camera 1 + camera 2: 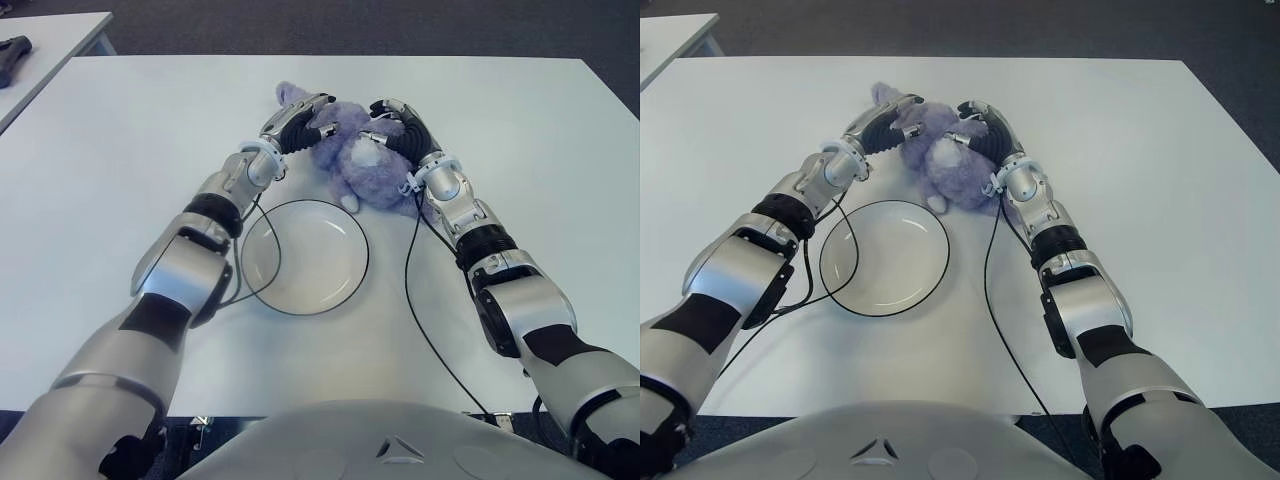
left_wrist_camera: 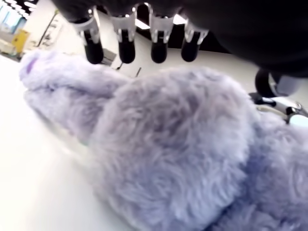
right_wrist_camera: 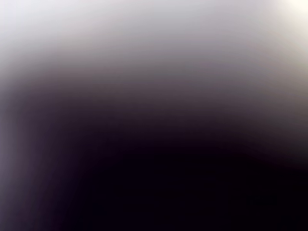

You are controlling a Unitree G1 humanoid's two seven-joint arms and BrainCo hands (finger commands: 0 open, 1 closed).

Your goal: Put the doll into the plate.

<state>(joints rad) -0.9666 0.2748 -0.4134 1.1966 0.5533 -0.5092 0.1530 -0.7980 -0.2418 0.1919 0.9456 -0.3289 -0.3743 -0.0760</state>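
My left hand is against the doll's left side, fingers extended over the fur, not yet closed. My right hand presses the doll's other side; its wrist view is blocked, so I cannot tell its grip. The doll lies on the worktop, just beyond the plate, which holds nothing. I judge the lift and transfer remain.

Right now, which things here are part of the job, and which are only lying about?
Part of the job:
- purple doll, on the table, beyond the plate
- plate, nothing in it
- left hand and right hand, one on each side of the doll

Lying about:
- dark object on the side table
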